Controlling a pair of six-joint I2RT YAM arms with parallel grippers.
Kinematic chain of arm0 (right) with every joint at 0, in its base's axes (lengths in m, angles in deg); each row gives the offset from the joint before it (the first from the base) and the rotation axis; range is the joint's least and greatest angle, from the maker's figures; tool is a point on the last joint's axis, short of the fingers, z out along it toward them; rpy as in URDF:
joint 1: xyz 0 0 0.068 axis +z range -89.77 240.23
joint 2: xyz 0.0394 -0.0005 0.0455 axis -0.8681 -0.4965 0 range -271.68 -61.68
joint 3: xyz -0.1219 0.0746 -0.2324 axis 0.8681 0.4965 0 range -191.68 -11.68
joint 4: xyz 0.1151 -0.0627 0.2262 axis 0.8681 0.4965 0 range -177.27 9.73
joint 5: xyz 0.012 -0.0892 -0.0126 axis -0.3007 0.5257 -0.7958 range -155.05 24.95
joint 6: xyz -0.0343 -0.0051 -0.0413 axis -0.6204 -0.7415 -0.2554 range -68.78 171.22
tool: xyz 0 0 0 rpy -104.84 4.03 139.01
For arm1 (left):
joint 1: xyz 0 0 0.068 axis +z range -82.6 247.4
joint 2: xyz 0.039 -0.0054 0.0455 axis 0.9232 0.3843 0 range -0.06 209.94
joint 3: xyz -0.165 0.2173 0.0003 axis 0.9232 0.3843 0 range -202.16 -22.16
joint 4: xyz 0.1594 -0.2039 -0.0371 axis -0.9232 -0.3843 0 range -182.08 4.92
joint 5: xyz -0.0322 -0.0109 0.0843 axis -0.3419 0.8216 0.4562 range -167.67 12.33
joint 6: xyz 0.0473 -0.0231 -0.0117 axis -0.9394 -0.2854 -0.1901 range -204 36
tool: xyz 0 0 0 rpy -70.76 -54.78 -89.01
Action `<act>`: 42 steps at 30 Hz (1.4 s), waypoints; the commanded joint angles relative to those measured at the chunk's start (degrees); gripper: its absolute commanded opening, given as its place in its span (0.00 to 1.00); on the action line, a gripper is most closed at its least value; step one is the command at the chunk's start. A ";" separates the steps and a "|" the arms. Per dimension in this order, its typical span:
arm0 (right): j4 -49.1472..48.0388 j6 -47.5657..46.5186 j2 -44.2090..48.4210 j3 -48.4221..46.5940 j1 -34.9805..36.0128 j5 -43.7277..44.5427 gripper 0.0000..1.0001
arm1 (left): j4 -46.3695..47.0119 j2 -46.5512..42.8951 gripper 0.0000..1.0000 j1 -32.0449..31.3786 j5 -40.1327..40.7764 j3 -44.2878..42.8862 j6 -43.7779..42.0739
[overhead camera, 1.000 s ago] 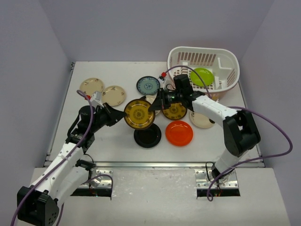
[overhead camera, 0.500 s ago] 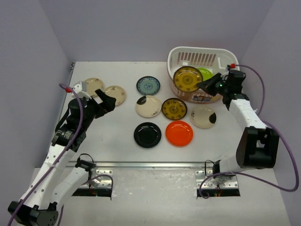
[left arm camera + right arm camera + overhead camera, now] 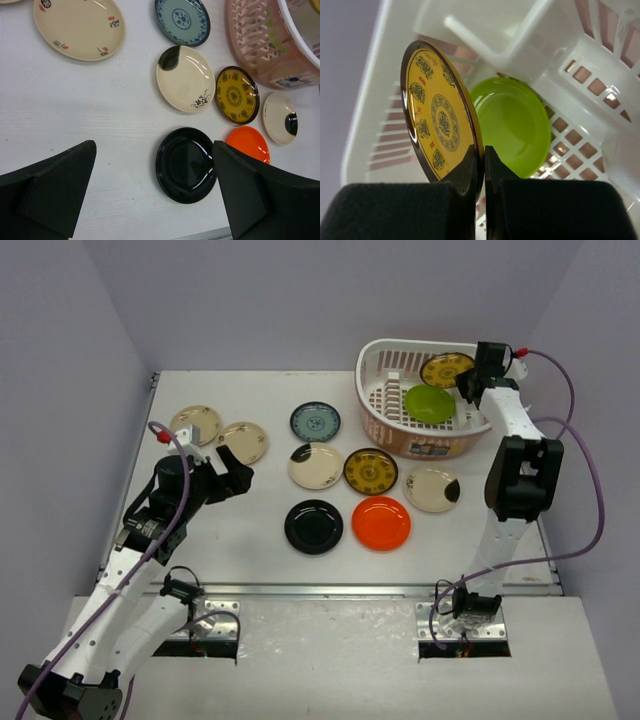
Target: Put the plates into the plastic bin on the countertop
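My right gripper (image 3: 466, 380) (image 3: 484, 150) is shut on the rim of a brown-gold patterned plate (image 3: 446, 369) (image 3: 440, 125). It holds that plate on edge inside the plastic bin (image 3: 372, 358) (image 3: 600, 60), above a lime green plate (image 3: 430, 403) (image 3: 512, 125) lying on the bin floor. My left gripper (image 3: 235, 472) (image 3: 154, 147) hangs open and empty over the countertop (image 3: 250, 530), left of the black plate (image 3: 314, 526) (image 3: 186, 165). An orange plate (image 3: 381, 523), another brown-gold plate (image 3: 371, 471) and a blue plate (image 3: 315, 421) lie on the counter.
Two cream floral plates (image 3: 195, 424) (image 3: 243, 442) lie at the left, near my left gripper. Cream plates with a dark patch (image 3: 315, 465) (image 3: 432, 489) lie mid-table and just below the bin. Grey walls close in three sides. A metal edge (image 3: 330, 589) runs along the front.
My right gripper took the brown-gold plate from mid-table and carried it right into the bin. My left gripper opened, let go of that plate and drew back left.
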 commanded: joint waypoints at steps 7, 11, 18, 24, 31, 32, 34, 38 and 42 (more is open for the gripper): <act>-0.06 -8.12 -6.92 -6.12 0.79 0.79 0.03 | 9.76 4.22 1.00 -2.64 -9.07 10.18 5.10; -0.53 -10.82 -7.08 -8.17 0.79 -2.09 0.63 | 15.84 5.11 1.00 -4.07 -10.27 15.00 7.29; 3.28 -12.08 0.23 -8.35 0.88 -2.46 0.99 | 21.20 11.59 1.00 -7.83 -11.16 19.09 10.40; 5.38 -17.81 11.04 -7.26 2.79 -13.22 0.99 | 24.97 16.65 1.00 -13.14 -8.54 19.41 12.61; -4.38 -30.15 33.94 18.63 13.23 -37.88 0.99 | 27.34 28.76 0.86 -16.32 -4.39 15.70 11.19; -6.47 -30.21 36.81 24.26 14.34 -41.40 0.99 | 28.29 30.35 0.83 -16.29 -4.19 15.40 10.77; -9.97 -29.19 42.31 33.22 15.11 -48.59 0.99 | 30.59 33.08 0.77 -16.23 -4.05 14.92 9.84; -14.92 -28.11 49.78 44.52 15.20 -52.54 0.99 | 33.57 41.77 0.58 -16.32 -4.89 12.54 8.47; -13.85 -30.86 53.83 49.57 15.12 -52.02 0.99 | 36.21 46.14 0.30 -16.32 -6.20 11.65 8.90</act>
